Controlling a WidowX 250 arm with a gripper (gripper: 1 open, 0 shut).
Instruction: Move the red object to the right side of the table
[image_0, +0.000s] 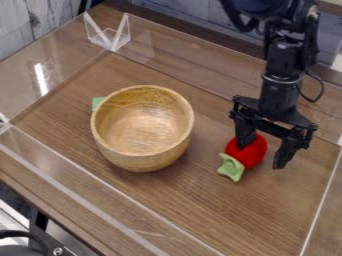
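Observation:
The red object (246, 153), a small strawberry-like toy with its green leafy end (231, 168) pointing to the front left, lies on the table (160, 200) at the right. My gripper (265, 148) points down right over it, open, with its black fingers (285, 152) spread wide. The toy sits low between them, close to the left finger, and nothing is gripped.
A large wooden bowl (142, 125) stands left of the toy, with a small green piece (98, 102) peeking out behind its left rim. Low clear acrylic walls (40, 150) edge the tabletop. A clear acrylic stand (107, 33) sits at the back left.

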